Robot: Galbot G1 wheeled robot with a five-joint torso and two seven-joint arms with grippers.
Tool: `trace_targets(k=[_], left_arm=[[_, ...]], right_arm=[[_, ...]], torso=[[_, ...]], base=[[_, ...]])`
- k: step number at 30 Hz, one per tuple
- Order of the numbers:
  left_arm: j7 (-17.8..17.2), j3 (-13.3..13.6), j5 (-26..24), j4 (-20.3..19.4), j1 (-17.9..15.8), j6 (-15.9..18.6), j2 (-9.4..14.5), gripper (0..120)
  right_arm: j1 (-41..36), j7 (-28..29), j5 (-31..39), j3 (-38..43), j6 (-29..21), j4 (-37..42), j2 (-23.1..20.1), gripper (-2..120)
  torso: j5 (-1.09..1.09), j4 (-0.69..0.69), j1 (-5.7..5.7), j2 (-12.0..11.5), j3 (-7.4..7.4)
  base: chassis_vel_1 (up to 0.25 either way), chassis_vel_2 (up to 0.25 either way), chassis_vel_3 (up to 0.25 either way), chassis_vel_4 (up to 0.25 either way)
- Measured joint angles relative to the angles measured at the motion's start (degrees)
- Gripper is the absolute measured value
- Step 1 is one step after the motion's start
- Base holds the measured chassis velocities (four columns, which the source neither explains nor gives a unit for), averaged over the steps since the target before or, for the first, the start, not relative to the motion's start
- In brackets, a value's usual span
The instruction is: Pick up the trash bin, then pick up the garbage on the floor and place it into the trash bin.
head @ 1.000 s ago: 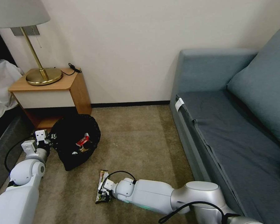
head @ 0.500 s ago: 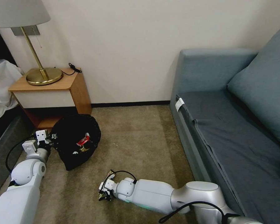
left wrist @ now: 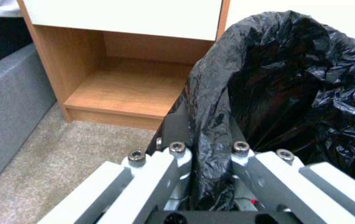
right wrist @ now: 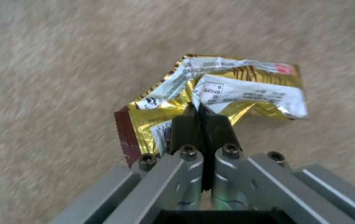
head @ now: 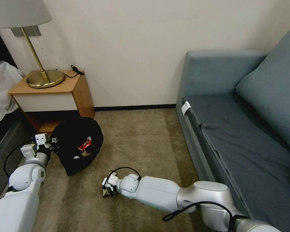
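On the carpet by the nightstand: two arms at work, one to each object.

Left gripper [left wrist: 208,149]: closed on the rim of the trash bin [head: 76,145], black liner bunched between the fingers. Bin sits tilted, mouth turned toward the open floor, just in front of the wooden nightstand [head: 51,96].

Bin contents: a red wrapper [head: 86,144] and some brownish scrap lie inside.

Right gripper [right wrist: 202,124]: jaws pressed together on the gold bar wrapper [right wrist: 227,90], pinching a folded crease near its middle. Wrapper crumpled, both ends sticking out free beyond the fingertips.

Wrapper location: low over the carpet, between bin and sofa [head: 235,129], well apart from the bin mouth.

Risk 1: the pinch is on slick foil only; a quick swing could let it slide out and drop short of the bin.

Risk 2: left grip looks to be largely on liner; if the liner slips on the rim, the bin could sag or tip and spill.

Risk 3: loose wrapper ends may catch the liner edge and hang outside when released.
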Motion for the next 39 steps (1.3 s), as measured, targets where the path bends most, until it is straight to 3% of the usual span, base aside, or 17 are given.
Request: trace_targets(k=[15,26,39], left_arm=[[0.2,-0.7,-0.8,0.0,0.8,-0.1,2.0,4],[0.1,-2.0,-1.7,-1.3,2.4,-0.1,3.8,4],[-0.1,-2.7,-2.0,-1.4,3.0,-0.4,5.4,4]], right_arm=[[5.4,2.0,-0.7,10.7,-1.9,2.1,0.1,0],[4.9,2.8,-1.6,12.7,-2.8,4.7,0.1,0],[4.4,3.4,-6.1,16.0,-2.6,-1.6,0.1,0]], torso=[[0.02,0.00,0.00,0.0,0.00],[0.02,0.01,0.00,0.0,-0.01],[0.02,0.01,0.00,0.0,0.00]], base=[[0.000,0.000,0.000,0.000],[0.000,0.000,0.000,0.000],[0.000,0.000,0.000,0.000]])
